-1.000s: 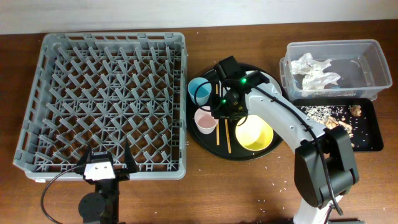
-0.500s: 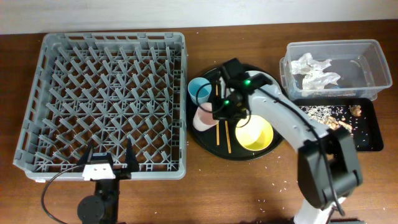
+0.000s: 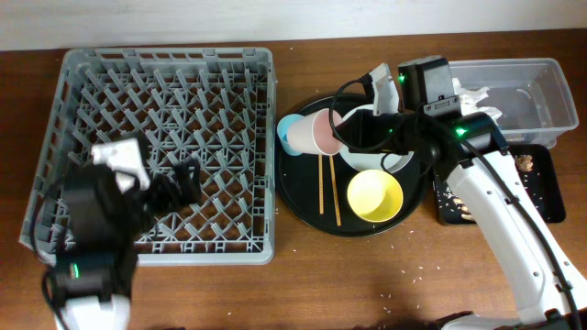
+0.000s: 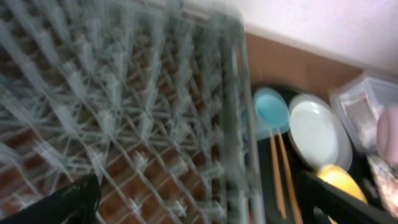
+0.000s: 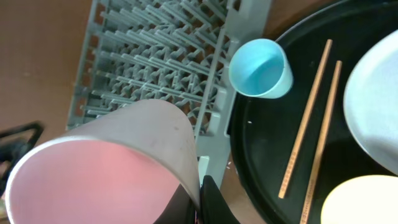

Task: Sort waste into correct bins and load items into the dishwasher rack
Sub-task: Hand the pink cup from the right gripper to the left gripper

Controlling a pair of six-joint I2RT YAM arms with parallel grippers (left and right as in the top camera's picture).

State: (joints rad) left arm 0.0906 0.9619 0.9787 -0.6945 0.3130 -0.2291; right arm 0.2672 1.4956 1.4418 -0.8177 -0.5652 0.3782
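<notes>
My right gripper [image 3: 341, 131] is shut on the wall of the pink cup [image 3: 319, 131] and holds it tipped on its side above the round tray; the wrist view shows the pinch [image 5: 200, 199] on the cup [image 5: 106, 168]. The blue cup [image 3: 292, 135], two chopsticks [image 3: 328, 188], yellow bowl [image 3: 374, 196] and partly hidden white plate [image 3: 399, 163] lie on the tray. My left gripper [image 3: 179, 179] is open and empty [image 4: 199, 205] over the grey rack [image 3: 156, 92]. Tissues [image 3: 472, 92] lie in the clear tub [image 3: 541, 92]. Food scraps [image 3: 525, 162] lie in the black rectangular tray [image 3: 541, 197].
The round black tray [image 3: 303, 197] sits between the rack and the bins. The brown table [image 3: 404, 266] in front of it is bare. The left wrist view is blurred.
My right gripper has lifted the pink cup off the round tray and tipped it on its side. My left arm has risen higher over the rack.
</notes>
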